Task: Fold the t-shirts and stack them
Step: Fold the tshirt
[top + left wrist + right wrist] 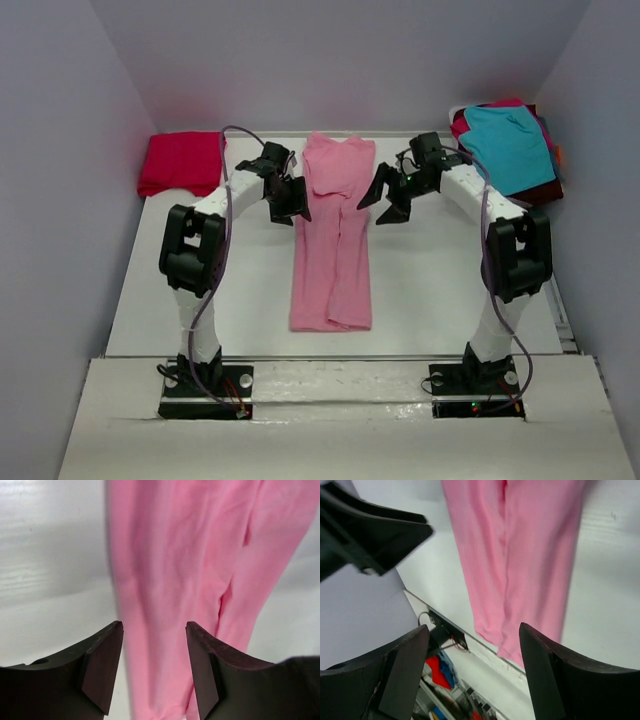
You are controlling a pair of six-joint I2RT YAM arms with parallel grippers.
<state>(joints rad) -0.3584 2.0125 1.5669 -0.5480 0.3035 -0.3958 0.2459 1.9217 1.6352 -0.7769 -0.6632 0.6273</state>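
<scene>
A light pink t-shirt (333, 240) lies on the white table (200, 290), folded lengthwise into a long narrow strip running from the back toward the near edge. My left gripper (291, 208) hovers by the strip's upper left edge, open and empty. My right gripper (387, 205) hovers by the upper right edge, also open and empty. In the left wrist view the pink t-shirt (190, 555) lies beyond the spread dark fingers (102, 665). In the right wrist view the pink t-shirt (530, 555) stretches away past the fingers (547, 675).
A crimson red t-shirt (181, 163) lies folded at the back left corner. A loose pile with a teal t-shirt (510, 148) on top of maroon cloth sits at the back right. Grey walls close in the table on three sides. The left arm's gripper (370, 535) shows in the right wrist view.
</scene>
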